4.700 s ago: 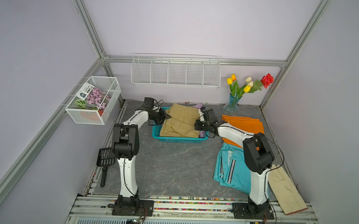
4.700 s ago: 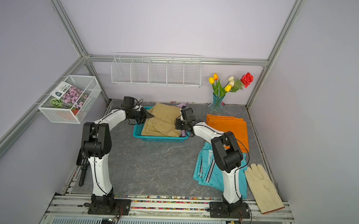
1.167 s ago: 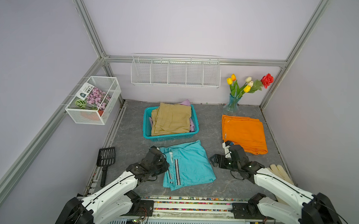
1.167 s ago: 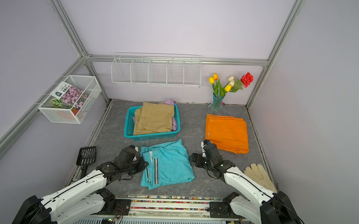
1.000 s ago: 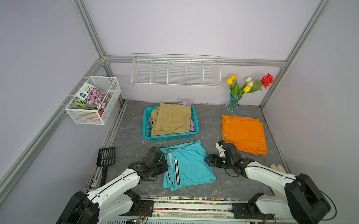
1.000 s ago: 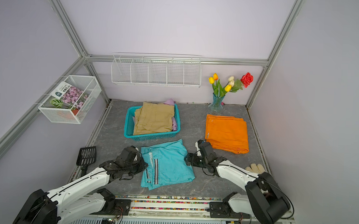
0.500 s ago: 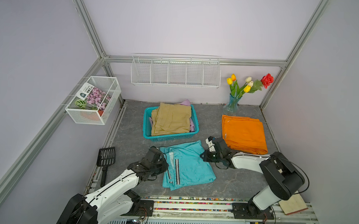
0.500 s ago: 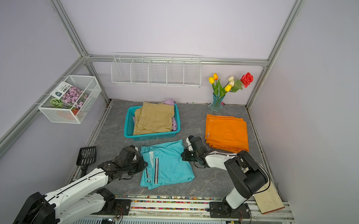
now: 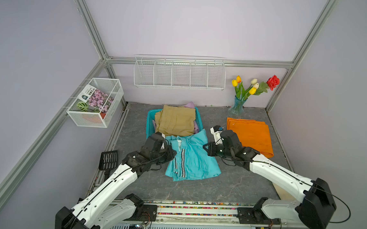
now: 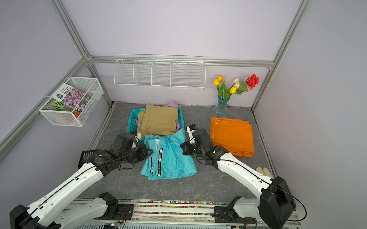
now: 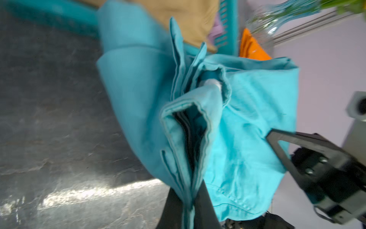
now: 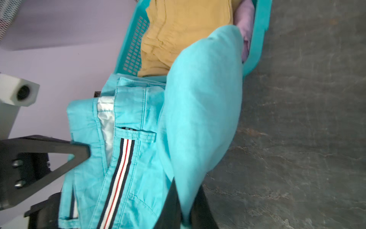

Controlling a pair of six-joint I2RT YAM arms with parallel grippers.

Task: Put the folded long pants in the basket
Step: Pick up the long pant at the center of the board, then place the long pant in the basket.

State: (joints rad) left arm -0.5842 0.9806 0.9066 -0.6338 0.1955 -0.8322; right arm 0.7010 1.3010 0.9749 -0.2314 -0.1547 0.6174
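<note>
1. Left gripper (image 9: pixel 173 154) and right gripper (image 9: pixel 205 146) clench opposite edges of folded teal striped-trim cloth pants (image 9: pixel 194 162), overlapping the near rim of the turquoise lattice plastic basket (image 9: pixel 148 126).
2. Folded khaki cloth pants (image 9: pixel 176 122) inside hide most of the lilac cloth pants (image 9: pixel 190 104).

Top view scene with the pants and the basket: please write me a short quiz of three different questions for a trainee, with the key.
1. True or false: the khaki pants lie in the basket.
2. The left gripper and right gripper are shut on: A. khaki pants, B. teal pants, C. nothing?
3. Fill in: the ___ pants lie on the table, held by no gripper.
Key: 1 true; 2 B; 3 orange pants.
</note>
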